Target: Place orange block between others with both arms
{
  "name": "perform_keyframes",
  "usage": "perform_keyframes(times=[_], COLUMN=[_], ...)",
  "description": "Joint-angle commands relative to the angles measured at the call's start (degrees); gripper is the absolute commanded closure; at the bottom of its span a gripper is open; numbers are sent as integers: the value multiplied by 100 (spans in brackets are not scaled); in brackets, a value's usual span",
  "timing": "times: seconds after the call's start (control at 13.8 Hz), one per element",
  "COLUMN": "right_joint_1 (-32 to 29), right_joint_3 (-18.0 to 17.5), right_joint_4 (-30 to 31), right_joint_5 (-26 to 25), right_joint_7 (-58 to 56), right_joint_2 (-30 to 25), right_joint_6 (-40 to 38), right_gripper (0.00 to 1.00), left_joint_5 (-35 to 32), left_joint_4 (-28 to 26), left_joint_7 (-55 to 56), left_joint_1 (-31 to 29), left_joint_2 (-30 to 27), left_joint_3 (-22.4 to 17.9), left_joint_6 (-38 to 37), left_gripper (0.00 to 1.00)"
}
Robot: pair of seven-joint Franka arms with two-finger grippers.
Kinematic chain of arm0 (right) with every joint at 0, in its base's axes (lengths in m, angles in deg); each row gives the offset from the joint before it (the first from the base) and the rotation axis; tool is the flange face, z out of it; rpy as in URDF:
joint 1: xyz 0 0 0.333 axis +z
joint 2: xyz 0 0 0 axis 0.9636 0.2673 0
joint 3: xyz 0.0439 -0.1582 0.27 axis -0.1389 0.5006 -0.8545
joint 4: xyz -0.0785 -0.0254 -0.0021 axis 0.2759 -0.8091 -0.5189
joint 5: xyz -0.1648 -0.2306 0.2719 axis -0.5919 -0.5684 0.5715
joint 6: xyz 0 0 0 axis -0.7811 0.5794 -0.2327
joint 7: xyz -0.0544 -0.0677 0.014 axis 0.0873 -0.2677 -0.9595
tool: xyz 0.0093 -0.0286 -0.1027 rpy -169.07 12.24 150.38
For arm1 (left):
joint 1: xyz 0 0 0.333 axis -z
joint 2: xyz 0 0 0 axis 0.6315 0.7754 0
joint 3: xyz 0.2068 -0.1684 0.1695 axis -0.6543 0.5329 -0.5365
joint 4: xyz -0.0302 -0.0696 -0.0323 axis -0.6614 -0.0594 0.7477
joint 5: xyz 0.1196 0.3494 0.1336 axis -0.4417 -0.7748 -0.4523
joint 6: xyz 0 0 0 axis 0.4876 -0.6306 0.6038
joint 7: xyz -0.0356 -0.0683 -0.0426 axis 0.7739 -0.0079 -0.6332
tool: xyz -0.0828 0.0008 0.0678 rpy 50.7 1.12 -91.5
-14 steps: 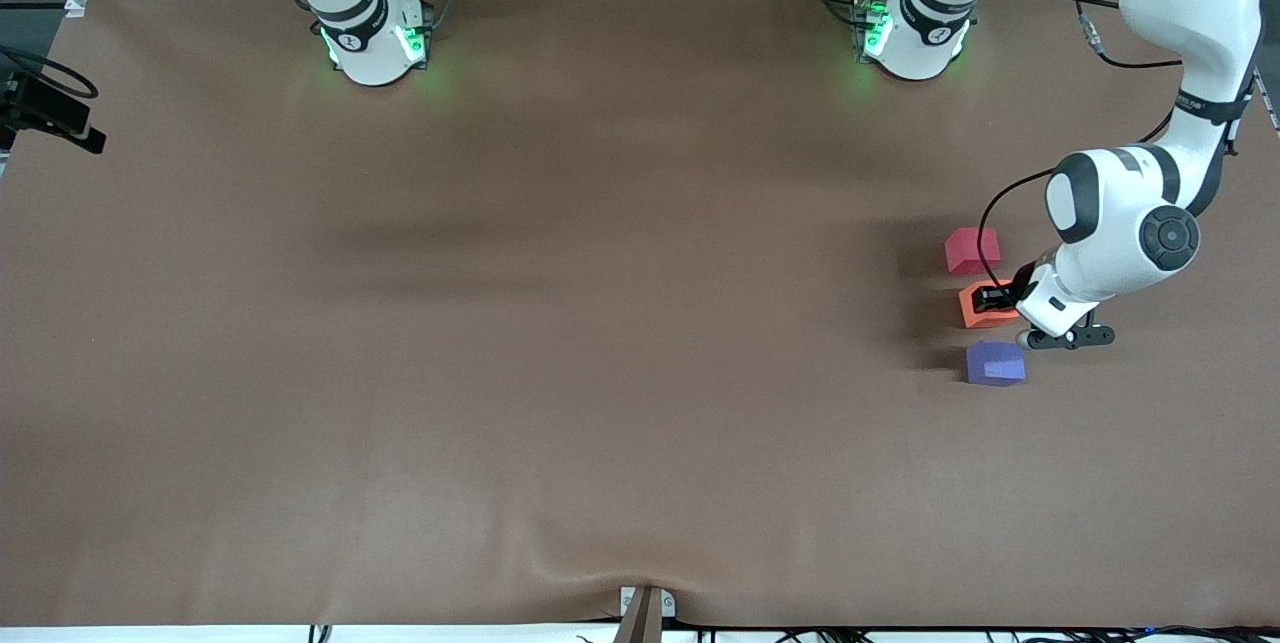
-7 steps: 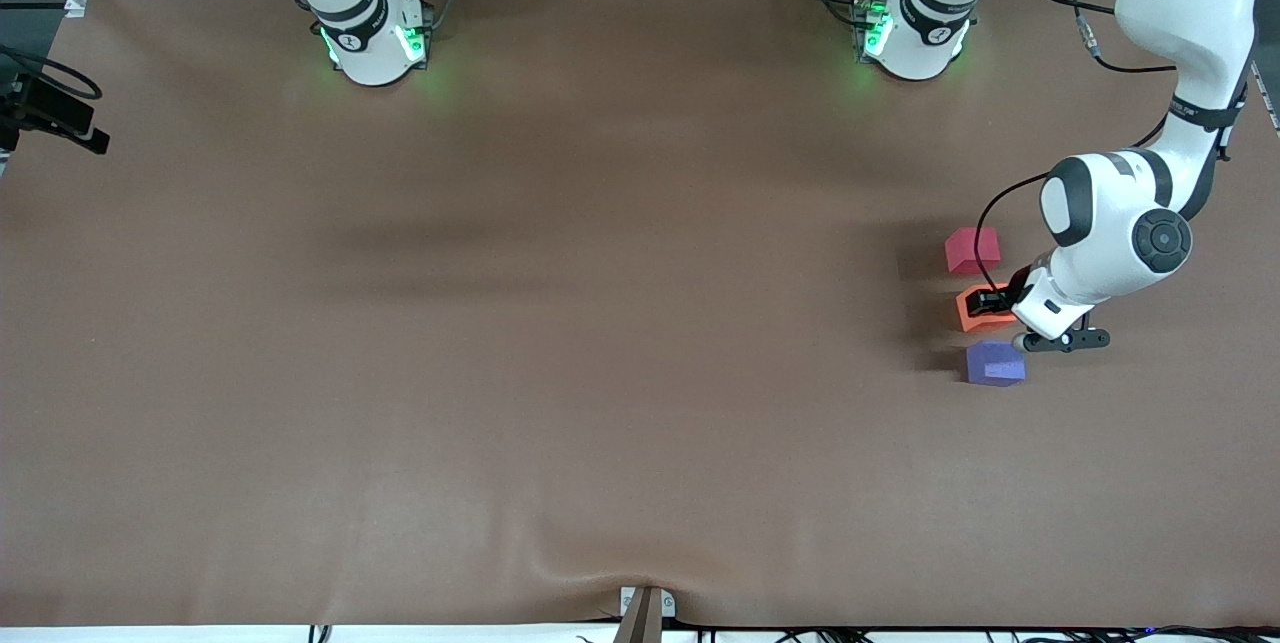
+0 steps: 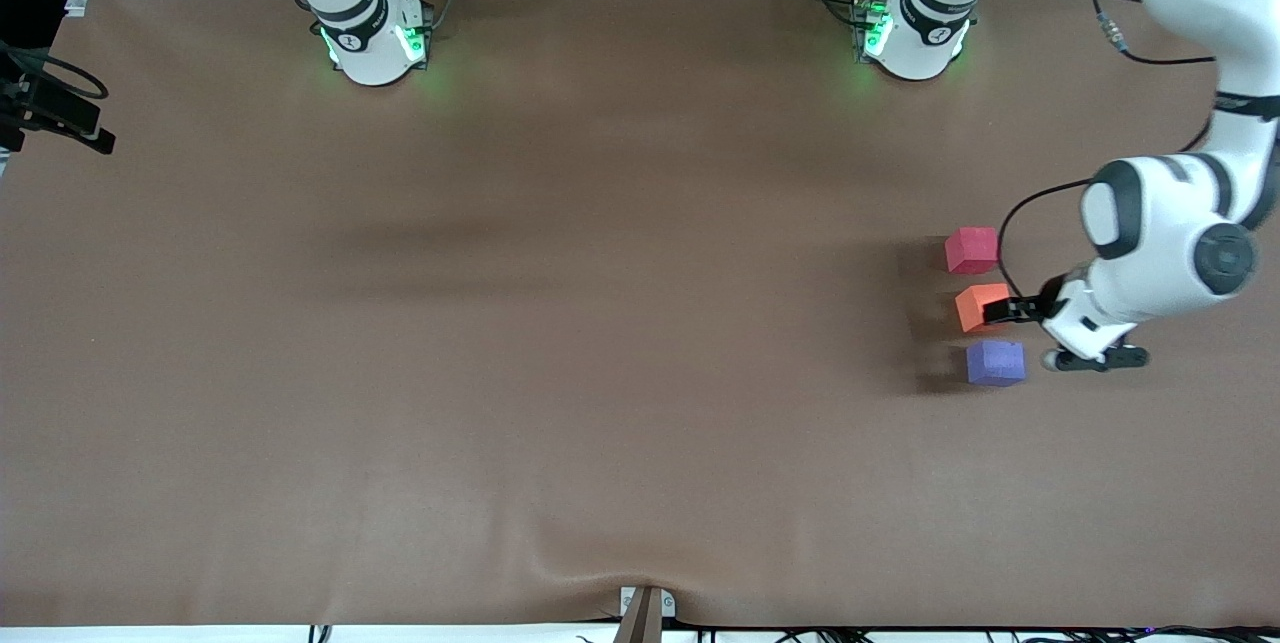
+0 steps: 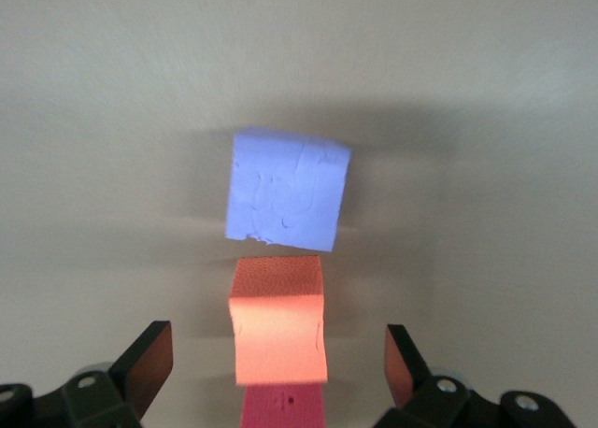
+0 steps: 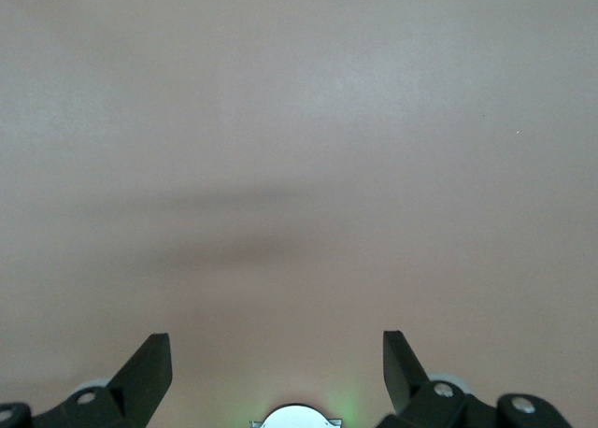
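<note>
Three foam cubes sit in a short row near the desk's edge at the left arm's end: in the front view the pinkish-red block (image 3: 971,250) lies farthest from the camera, the orange block (image 3: 981,307) sits between it and the purple-blue block (image 3: 995,362), and small gaps separate all three. Your left gripper (image 3: 1012,311) hovers well above the orange block, its black fingers reaching toward it. The right arm waits, its gripper held high at the far left edge of the front view.

From the left wrist view you see the left gripper (image 4: 278,372) spread wide, nothing between its fingers (image 4: 148,363); the orange block (image 4: 278,330) rests free on the desk (image 4: 486,101), the purple-blue block (image 4: 288,190) and a sliver of the pinkish-red block (image 4: 280,407) on either side of it.

From the right wrist view, the right gripper (image 5: 277,372) is also spread wide over bare desk.

Your risk, judged from here: a spread finger could clip a cube if the arm comes back down, knocking the light foam out of line.
</note>
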Motion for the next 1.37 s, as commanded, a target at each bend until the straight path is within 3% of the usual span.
perform_keyframes(times=[0.0, 0.43, 0.58, 0.72, 1.01, 1.3], right_joint_1=[51, 51, 51, 51, 51, 78], right_joint_3=[7, 7, 7, 7, 7, 7], right_joint_4=[73, 73, 73, 73, 73, 73], right_joint_5=[-29, -29, -29, -29, -29, -29], right_joint_7=[82, 82, 82, 82, 82, 82], right_joint_2=[-72, -72, -72, -72, -72, -72], right_joint_6=[-1, -1, -1, -1, -1, -1], right_gripper=[0, 0, 0, 0, 0, 0], left_joint_5=[-77, -121, -182, -533, -508, -464], left_joint_4=[795, 1498, 1788, 1816, 1825, 1851], left_joint_7=[-22, -21, -21, -21, 22, 302], left_joint_1=[170, 250, 328, 399, 803, 1083], left_joint_2=[28, -156, -305, -665, -1272, -1931], left_joint_3=[15, 24, 86, 147, -195, -326], left_joint_6=[-773, -1081, -1492, -1722, -1942, -2749], left_gripper=[0, 0, 0, 0, 0, 0])
